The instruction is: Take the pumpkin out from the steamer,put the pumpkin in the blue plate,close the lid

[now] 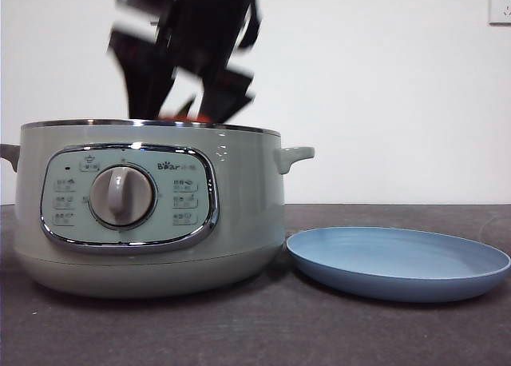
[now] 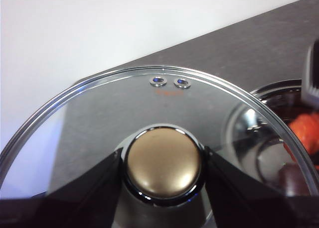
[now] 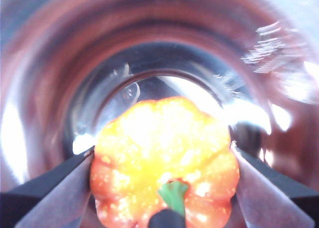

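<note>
Pumpkin (image 3: 164, 158) sits pinched in the right gripper (image 3: 164, 163), seemingly inside the steamer (image 1: 152, 214); left gripper (image 2: 163, 163) clamps the lid (image 2: 149, 118) knob.

dark table (image 1: 239, 334), white wall socket (image 1: 500, 6)

steamer (image 1: 152, 214) mouth uncovered, blue plate (image 1: 398, 262) unobstructed

Front view is bright and even, white wall nearly washed out; the dark arm at top centre is smeared with motion blur. Soft shadow under the steamer (image 1: 152, 210). Right wrist view is blurry, and the pumpkin (image 3: 164, 158) is blown out yellow-white by glare. Left wrist: the lid (image 2: 149, 138) is sharp, with reflections on the glass.
</note>
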{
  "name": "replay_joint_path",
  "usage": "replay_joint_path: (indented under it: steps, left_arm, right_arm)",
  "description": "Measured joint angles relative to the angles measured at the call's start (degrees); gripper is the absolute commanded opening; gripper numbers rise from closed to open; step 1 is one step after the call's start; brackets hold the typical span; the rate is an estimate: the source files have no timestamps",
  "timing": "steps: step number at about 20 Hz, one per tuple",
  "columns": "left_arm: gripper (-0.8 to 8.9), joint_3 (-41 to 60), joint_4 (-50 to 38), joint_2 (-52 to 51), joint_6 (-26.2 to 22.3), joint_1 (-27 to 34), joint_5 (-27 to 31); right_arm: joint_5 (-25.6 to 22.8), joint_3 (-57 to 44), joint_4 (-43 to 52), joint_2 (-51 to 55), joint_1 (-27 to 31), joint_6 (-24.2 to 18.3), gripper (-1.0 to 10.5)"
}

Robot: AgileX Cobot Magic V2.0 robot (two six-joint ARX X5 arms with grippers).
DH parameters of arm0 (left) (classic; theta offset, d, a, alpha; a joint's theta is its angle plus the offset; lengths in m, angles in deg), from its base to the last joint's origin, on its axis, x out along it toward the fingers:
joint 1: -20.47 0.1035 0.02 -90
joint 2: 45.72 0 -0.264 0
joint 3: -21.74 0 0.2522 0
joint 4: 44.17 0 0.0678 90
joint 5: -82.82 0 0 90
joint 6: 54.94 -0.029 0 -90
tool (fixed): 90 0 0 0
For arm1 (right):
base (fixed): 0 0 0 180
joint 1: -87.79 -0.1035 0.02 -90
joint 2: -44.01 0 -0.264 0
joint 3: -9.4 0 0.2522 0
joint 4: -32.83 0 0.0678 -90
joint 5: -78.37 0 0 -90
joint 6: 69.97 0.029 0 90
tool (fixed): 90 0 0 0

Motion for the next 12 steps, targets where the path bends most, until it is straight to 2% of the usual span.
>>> replay_joint_path:
  steps: [4, 7, 9, 11, 12]
  left_arm:
    - [-0.08, -0.02, -4.52, 0.76, 0.52, -0.04, -4.44]
    - [-0.08, -0.04, -5.95, 3.10, 0.55, -0.09, -6.34]
    - [-0.08, -0.04, -6.56, 4.90, 0.59, -0.09, -8.50]
    - [-0.08, -0.04, -7.13, 6.47, 0.70, -0.11, -10.54]
    - [-0.08, -0.04, -7.39, 7.41, 0.74, -0.17, -10.71]
  right_arm:
    - [0.00, 0.04, -14.95, 10.51, 5.60, 0.48, 0.0]
    - [-1.27, 0.04, -22.14, 17.20, 12.74, 5.90, -0.1]
    - [-8.48, -2.45, -22.95, 21.29, 15.47, 10.27, -0.1]
    - [-15.80, -8.09, -21.55, 25.64, 15.58, 13.31, -0.1]
    - [-17.35, -11.28, -19.58, 27.74, 15.47, 14.25, -0.1]
